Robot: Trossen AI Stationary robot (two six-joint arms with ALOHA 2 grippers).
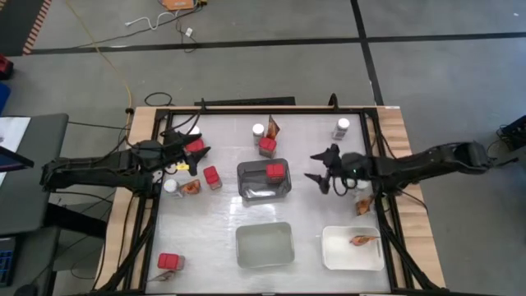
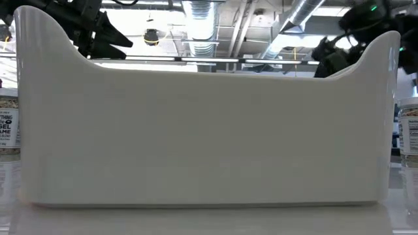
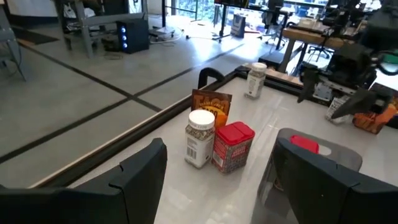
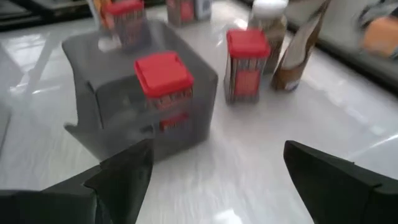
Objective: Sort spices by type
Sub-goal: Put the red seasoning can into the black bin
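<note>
The left gripper (image 1: 200, 151) hung over the surface's (image 1: 312, 238) left side with its fingers (image 3: 140, 168) spread and nothing between them. Ahead of those fingers, apart from them, stood a clear jar (image 3: 199, 138) with a round white lid, touching a red boxy container (image 3: 232, 147), with a flat orange-brown packet (image 3: 212, 104) upright just behind both. The right gripper (image 1: 318, 167) hovered right of the grey tray (image 1: 264, 180), fingers (image 4: 124, 174) likewise spread wide and empty. Ahead of them a red container (image 4: 163, 84) sat inside that tray, and another red container (image 4: 247, 64) stood just beyond the tray's corner.

More red containers (image 1: 212, 178) stood near the left gripper, one (image 1: 171, 261) lay at the near left corner, and a jar (image 1: 341, 128) stood at the far right. One packet (image 1: 360, 240) lay in the white tray (image 1: 352, 248); a pale tray (image 1: 265, 245) sat beside it.

The surface was pale, glossy and wood-edged. The floor (image 1: 427, 74) was grey concrete with dark lines. Desks and equipment filled the room beyond.
</note>
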